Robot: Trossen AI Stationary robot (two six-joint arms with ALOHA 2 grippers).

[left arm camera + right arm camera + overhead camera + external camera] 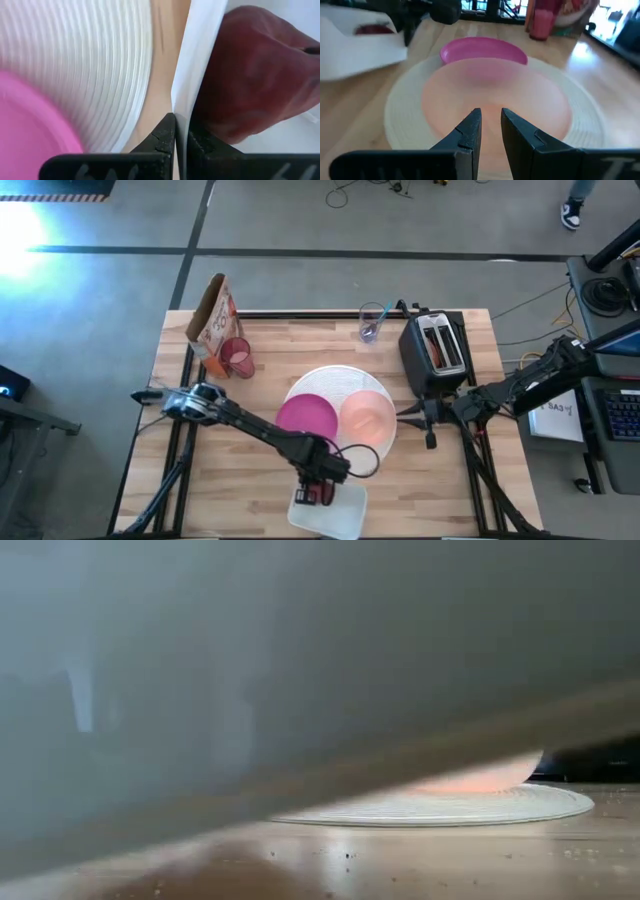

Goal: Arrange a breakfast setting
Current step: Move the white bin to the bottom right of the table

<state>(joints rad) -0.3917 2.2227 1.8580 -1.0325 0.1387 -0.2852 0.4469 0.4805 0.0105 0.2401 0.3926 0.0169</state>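
The large white plate (pixel 340 380) lies mid-table. The magenta plate (pixel 306 416) rests on its left part and the peach bowl (pixel 367 418) on its right part. My left gripper (pixel 316 490) is shut on the white tub (pixel 335 515) at the table's near edge; something dark red (pixel 250 75) lies in the tub. My right gripper (pixel 490 114) is level at the bowl's right side (pixel 495 95) with its fingers slightly apart. I cannot tell whether it touches the bowl. The pink cup (pixel 237 358) stands far left. The teal-handled spoon (pixel 378 320) stands in a clear cup. My left gripper pinches the tub's far wall (pixel 186 95), one finger inside the tub and one outside. The fingers come from above, pointing down. In the low view the tub's underside (pixel 300 690) slants, and table shows beneath its right part.
The black toaster (pixel 437 350) stands at the far right, close behind my right arm. A cereal bag (pixel 212 315) stands at the far left corner beside the pink cup. Bare table lies to the left of the plates and at the near right.
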